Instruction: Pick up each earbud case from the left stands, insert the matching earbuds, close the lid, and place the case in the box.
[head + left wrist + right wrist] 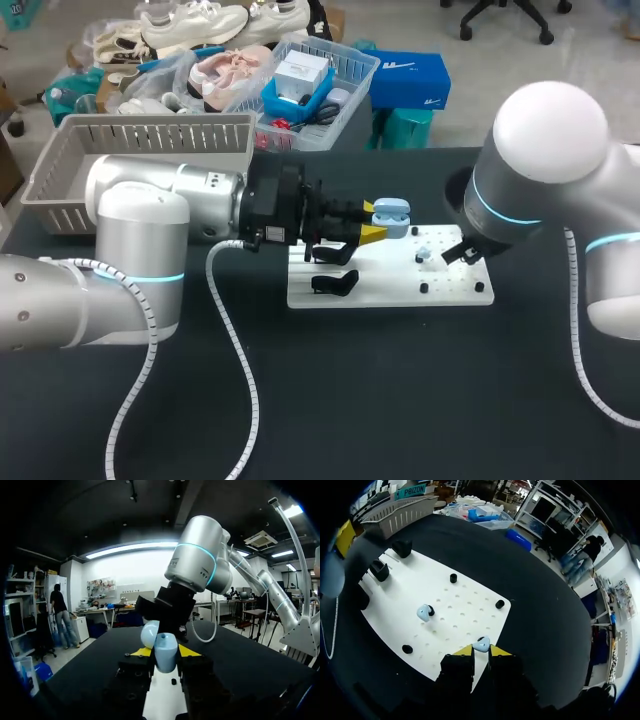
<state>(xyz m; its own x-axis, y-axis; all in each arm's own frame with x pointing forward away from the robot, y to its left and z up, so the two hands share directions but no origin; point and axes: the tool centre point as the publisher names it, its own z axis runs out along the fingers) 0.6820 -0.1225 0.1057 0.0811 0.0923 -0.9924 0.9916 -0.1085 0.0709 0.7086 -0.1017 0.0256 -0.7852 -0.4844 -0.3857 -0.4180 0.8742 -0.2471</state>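
My left gripper [372, 222] hangs over the white board [390, 290] and is shut on a light-blue earbud case [392, 215]. In the left wrist view the case [165, 655] stands upright between the yellow tips with its lid [149, 633] swung open. My right gripper [452, 255] is down at the board's right part. In the right wrist view its yellow tips [482, 651] pinch a small light-blue earbud [481, 644] near the board's edge. A second earbud [424, 612] lies on the board [465, 595] ahead of them.
Black stands [335, 283] sit on the board's left end, seen again as stands [379, 570] in the right wrist view. Short black pegs [453, 578] dot the board. A grey slatted basket [140, 150] stands at the table's back left.
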